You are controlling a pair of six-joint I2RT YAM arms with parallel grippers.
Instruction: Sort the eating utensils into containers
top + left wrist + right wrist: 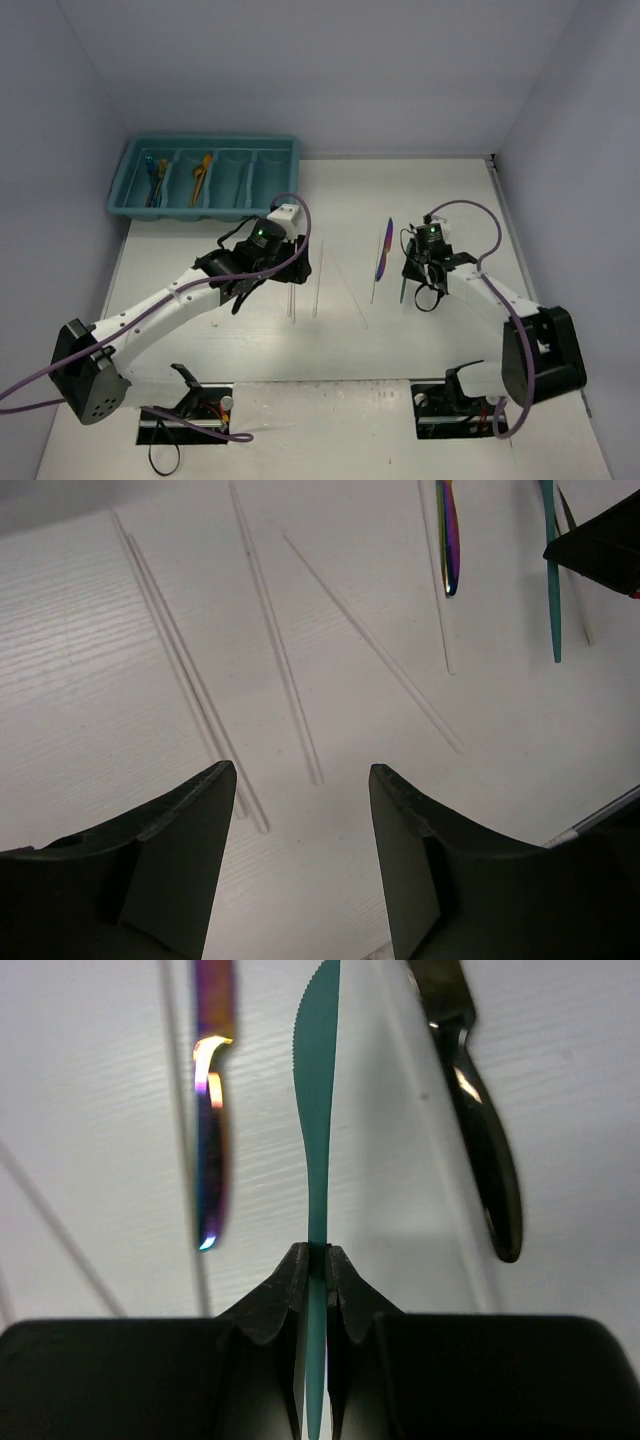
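The teal cutlery tray point(262, 160) stands at the back left; blue and gold utensils point(155, 182) lie in its left compartment and an orange one point(201, 177) in the second. My right gripper point(316, 1260) is shut on a teal knife point(318, 1110), blade pointing away; it also shows in the top view point(403, 285). A purple iridescent knife point(210, 1140) lies to its left and a black utensil point(480, 1140) to its right. My left gripper point(297, 780) is open and empty over several pale sticks point(275, 640) on the table.
More pale sticks point(318, 285) lie spread between the two arms mid-table. In the top view the purple knife point(385, 250) lies just left of the right gripper point(410, 282). The left gripper point(298, 265) is near the sticks' left end. Grey walls enclose the table.
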